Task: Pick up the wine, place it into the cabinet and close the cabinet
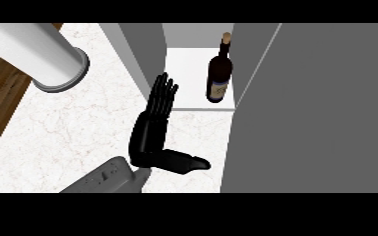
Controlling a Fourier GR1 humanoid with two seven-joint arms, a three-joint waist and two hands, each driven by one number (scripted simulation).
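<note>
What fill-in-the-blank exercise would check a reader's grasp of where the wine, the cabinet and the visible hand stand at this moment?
1. The wine bottle stands ____ on the white shelf.
2. The bottle is ____ the cabinet.
3. The hand has its fingers ____, holding nothing.
4. The grey cabinet door is ____.

Missing words: upright; inside; straight; open

"Which hand can you see?"

"The left hand (153, 132). It is black, and its grey arm comes up from the bottom edge."

"What are its fingers doing?"

"They are straight and point up, side by side. The thumb sticks out to the right."
</note>
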